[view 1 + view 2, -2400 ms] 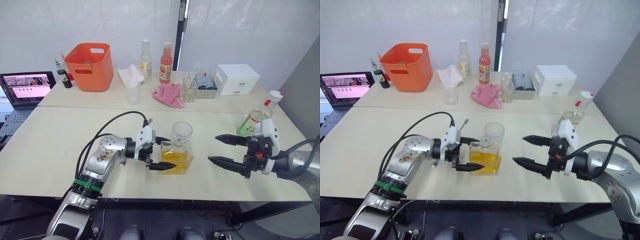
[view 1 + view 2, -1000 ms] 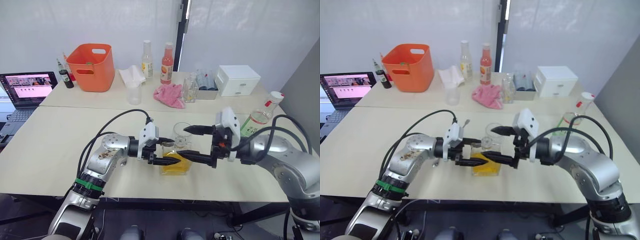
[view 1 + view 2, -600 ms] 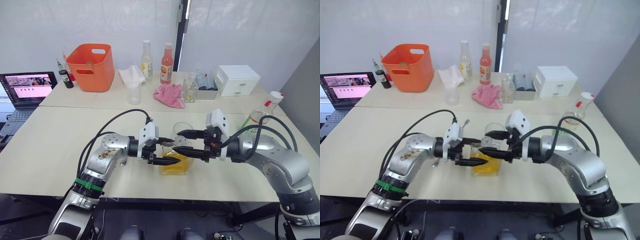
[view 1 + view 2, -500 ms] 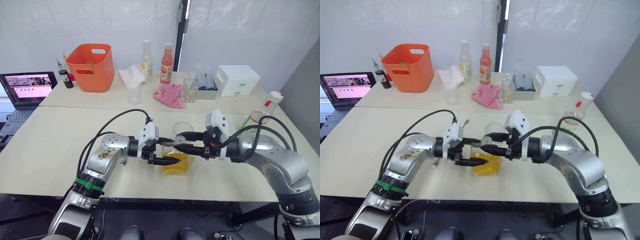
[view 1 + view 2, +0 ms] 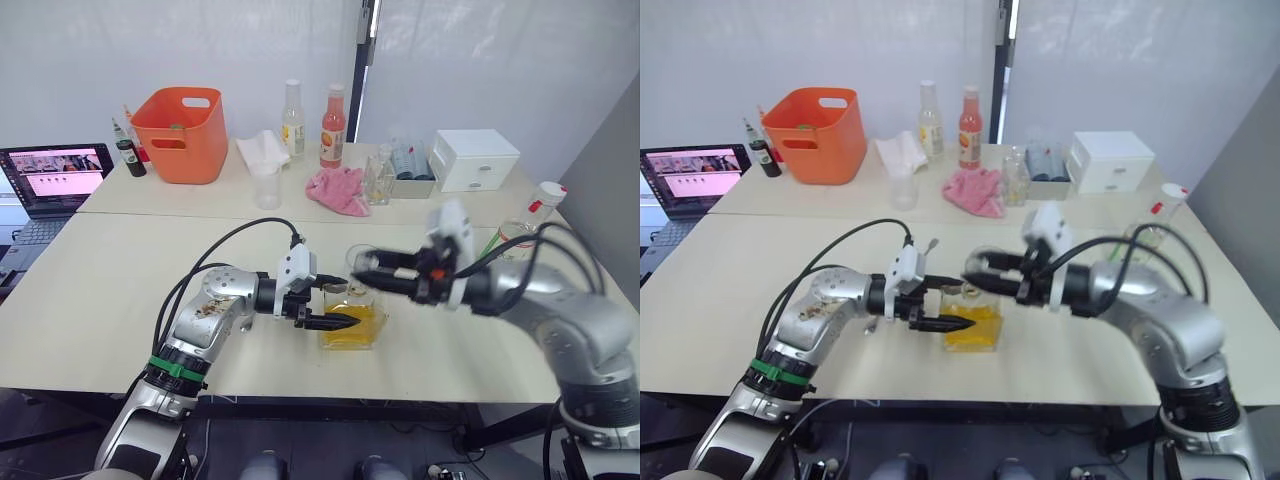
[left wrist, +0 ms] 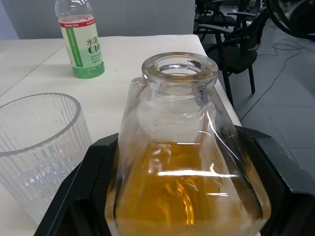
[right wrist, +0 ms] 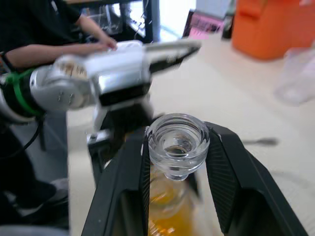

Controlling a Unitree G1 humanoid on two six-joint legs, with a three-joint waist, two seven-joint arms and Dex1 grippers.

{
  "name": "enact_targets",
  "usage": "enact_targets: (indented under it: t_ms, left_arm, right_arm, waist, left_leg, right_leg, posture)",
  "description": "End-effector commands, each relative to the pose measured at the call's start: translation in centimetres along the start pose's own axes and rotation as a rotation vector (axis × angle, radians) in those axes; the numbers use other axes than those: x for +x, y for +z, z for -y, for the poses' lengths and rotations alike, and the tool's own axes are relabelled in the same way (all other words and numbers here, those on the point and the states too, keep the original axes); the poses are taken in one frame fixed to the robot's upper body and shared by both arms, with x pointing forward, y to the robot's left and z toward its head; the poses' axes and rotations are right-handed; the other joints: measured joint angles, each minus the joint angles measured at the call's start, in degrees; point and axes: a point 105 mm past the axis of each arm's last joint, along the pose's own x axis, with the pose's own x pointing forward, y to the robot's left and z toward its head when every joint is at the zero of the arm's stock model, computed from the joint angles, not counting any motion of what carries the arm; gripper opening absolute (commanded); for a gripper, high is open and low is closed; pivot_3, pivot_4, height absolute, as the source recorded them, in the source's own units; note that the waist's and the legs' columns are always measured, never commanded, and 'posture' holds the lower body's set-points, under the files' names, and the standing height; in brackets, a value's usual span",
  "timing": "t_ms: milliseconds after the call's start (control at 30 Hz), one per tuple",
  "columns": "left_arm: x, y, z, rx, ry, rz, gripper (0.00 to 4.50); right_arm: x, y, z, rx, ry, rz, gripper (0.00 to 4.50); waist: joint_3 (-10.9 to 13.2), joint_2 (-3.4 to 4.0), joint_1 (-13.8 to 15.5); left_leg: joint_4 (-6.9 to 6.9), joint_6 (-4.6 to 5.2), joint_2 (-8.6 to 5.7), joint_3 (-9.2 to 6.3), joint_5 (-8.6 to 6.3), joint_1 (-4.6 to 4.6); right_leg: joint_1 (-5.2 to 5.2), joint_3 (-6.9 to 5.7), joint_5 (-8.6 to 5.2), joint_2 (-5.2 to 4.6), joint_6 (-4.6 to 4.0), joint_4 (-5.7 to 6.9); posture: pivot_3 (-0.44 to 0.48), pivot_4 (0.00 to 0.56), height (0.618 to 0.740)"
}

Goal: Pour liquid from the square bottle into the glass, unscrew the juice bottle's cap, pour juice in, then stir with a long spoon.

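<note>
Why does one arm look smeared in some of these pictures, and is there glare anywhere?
In the left eye view the right gripper and its arm are streaked with motion blur, while the left gripper is crisp. In the right wrist view the left arm behind is smeared. In the left wrist view white highlights glint on the square bottle.

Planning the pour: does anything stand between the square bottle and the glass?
Nothing visible blocks the pour. The glass stands close beside the square bottle; only one finger of the left hand, gripping the bottle's body, lies between them low down.
</note>
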Motion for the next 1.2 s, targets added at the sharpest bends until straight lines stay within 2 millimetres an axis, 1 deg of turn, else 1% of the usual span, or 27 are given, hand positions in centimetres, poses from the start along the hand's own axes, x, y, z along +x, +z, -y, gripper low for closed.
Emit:
enact_targets:
  t_ms: [33, 100, 167, 200, 267, 300, 333, 433, 533, 600, 667, 800, 900, 1000, 1200]
  left_arm:
    - [0.5, -0.2, 0.6, 0.011, -0.044, -0.012, 2.80]
    - [0.7, -0.2, 0.7, 0.010, -0.049, -0.010, 2.80]
    - [0.8, -0.2, 0.8, 0.010, -0.052, -0.008, 2.80]
    - [0.8, -0.2, 0.8, 0.011, -0.052, -0.007, 2.80]
    - [0.8, -0.1, 0.8, 0.012, -0.052, -0.005, 2.80]
    - [0.8, -0.1, 0.8, 0.012, -0.053, -0.004, 2.80]
    - [0.8, -0.1, 0.8, 0.012, -0.053, -0.004, 2.80]
    - [0.8, -0.1, 0.7, 0.012, -0.053, -0.002, 2.80]
    - [0.7, -0.1, 0.7, 0.013, -0.054, -0.002, 2.80]
    - [0.7, -0.1, 0.6, 0.014, -0.054, -0.001, 2.80]
    - [0.8, -0.1, 0.6, 0.015, -0.054, -0.001, 2.80]
    - [0.9, -0.1, 0.7, 0.013, -0.061, 0.001, 2.80]
    - [0.9, -0.1, 0.7, 0.014, -0.063, 0.001, 2.80]
    - [1.0, 0.1, 0.6, 0.017, -0.063, 0.004, 2.80]
    - [0.9, 0.3, 0.4, 0.023, -0.058, 0.006, 2.80]
  right_arm:
    - [-0.8, 1.6, -0.2, -0.023, -0.022, 0.039, 1.07]
    - [-1.5, 1.1, 0.4, -0.012, -0.078, 0.016, 1.07]
    - [-2.8, -0.1, 1.4, 0.016, -0.170, -0.014, 1.07]
    - [-3.8, -1.0, 2.1, 0.031, -0.233, -0.036, 1.07]
    - [-6.2, -3.1, 3.9, 0.057, -0.412, -0.075, 1.07]
    - [-8.1, -4.8, 5.3, 0.069, -0.558, -0.113, 1.07]
    - [-9.5, -6.3, 5.9, 0.075, -0.663, -0.149, 1.07]
    - [-12.7, -9.6, 6.8, 0.084, -0.915, -0.221, 1.07]
    - [-14.6, -11.7, 6.8, 0.102, -1.114, -0.232, 1.07]
    - [-15.5, -12.5, 6.7, 0.100, -1.221, -0.228, 1.07]
    - [-15.8, -12.8, 6.7, 0.094, -1.268, -0.226, 1.07]
    - [-17.4, -14.1, 7.2, 0.069, -1.438, -0.229, 1.07]
    - [-17.9, -14.6, 7.4, 0.087, -1.484, -0.232, 1.07]
    - [-18.2, -15.2, 7.5, 0.101, -1.502, -0.285, 1.07]
    - [-18.2, -16.3, 7.3, 0.198, -1.521, -0.316, 1.07]
  waist:
    - [0.00, 0.00, -0.04]
    - [0.00, 0.01, 0.04]
    - [-0.01, 0.00, 0.21]
    - [-0.01, 0.00, 0.22]
    - [-0.01, 0.00, 0.26]
    - [-0.01, 0.00, 0.29]
    - [-0.01, 0.00, 0.26]
    - [-0.04, 0.07, 0.04]
    - [-0.16, 0.33, -0.15]
    - [-0.19, 0.40, -0.18]
    - [-0.19, 0.42, -0.12]
    - [-0.20, 0.44, -0.10]
    - [-0.20, 0.45, -0.11]
    - [-0.21, 0.50, -0.09]
    - [-0.21, 0.51, -0.06]
  left_leg:
    - [0.00, 0.00, 0.00, 0.01, 0.00, 0.00]
    - [0.00, 0.00, 0.00, 0.02, 0.00, 0.00]
    - [0.00, 0.00, -0.02, 0.04, 0.00, -0.02]
    - [0.00, 0.00, -0.02, 0.08, 0.00, -0.03]
    - [0.00, 0.02, -0.04, 0.10, -0.01, -0.05]
    - [0.00, 0.02, -0.05, 0.10, -0.01, -0.07]
    - [0.00, 0.02, -0.08, 0.11, -0.01, -0.07]
    - [0.00, 0.02, -0.13, 0.17, 0.00, -0.06]
    - [0.00, 0.00, -0.10, 0.21, 0.01, -0.03]
    - [0.00, -0.01, -0.09, 0.22, 0.01, 0.03]
    - [-0.01, -0.01, -0.09, 0.24, 0.02, 0.02]
    - [-0.01, -0.01, -0.11, 0.25, 0.01, 0.02]
    - [-0.02, -0.01, -0.11, 0.25, 0.02, 0.01]
    - [-0.01, -0.01, -0.10, 0.26, 0.02, 0.01]
    - [-0.02, -0.01, -0.11, 0.25, 0.02, 0.00]
  right_leg:
    - [0.01, 0.00, 0.00, 0.00, 0.00, 0.00]
    - [0.00, 0.00, 0.00, -0.01, 0.00, 0.01]
    - [0.03, -0.02, 0.00, -0.03, 0.00, -0.01]
    - [0.07, -0.03, 0.00, -0.05, 0.00, -0.06]
    - [0.06, -0.02, 0.00, -0.08, 0.01, -0.06]
    - [0.07, -0.02, 0.00, -0.08, 0.01, -0.07]
    - [0.07, -0.02, 0.00, -0.07, 0.01, -0.08]
    - [0.06, 0.01, 0.00, -0.06, 0.01, -0.05]
    - [0.02, 0.10, -0.01, -0.01, 0.01, 0.00]
    - [0.06, 0.13, -0.01, 0.03, 0.01, 0.01]
    - [0.06, 0.14, -0.01, 0.05, 0.01, 0.00]
    - [0.06, 0.14, -0.01, 0.05, 0.02, -0.02]
    - [0.06, 0.14, -0.01, 0.05, 0.02, -0.02]
    - [0.06, 0.15, -0.01, 0.05, 0.02, -0.02]
    - [0.06, 0.14, -0.01, 0.05, 0.02, -0.02]
  posture:
    - [0.000, 0.150, 0.715]
    - [0.000, 0.150, 0.715]
    - [0.000, 0.150, 0.715]
    - [0.000, 0.150, 0.715]
    - [0.000, 0.150, 0.715]
    - [0.000, 0.150, 0.715]
    - [0.000, 0.150, 0.715]
    - [0.000, 0.150, 0.715]
    - [0.000, 0.150, 0.715]
    - [0.000, 0.150, 0.715]
    - [0.000, 0.150, 0.715]
    - [0.000, 0.150, 0.715]
    - [0.000, 0.150, 0.715]
    - [0.000, 0.150, 0.715]
    - [0.000, 0.150, 0.715]
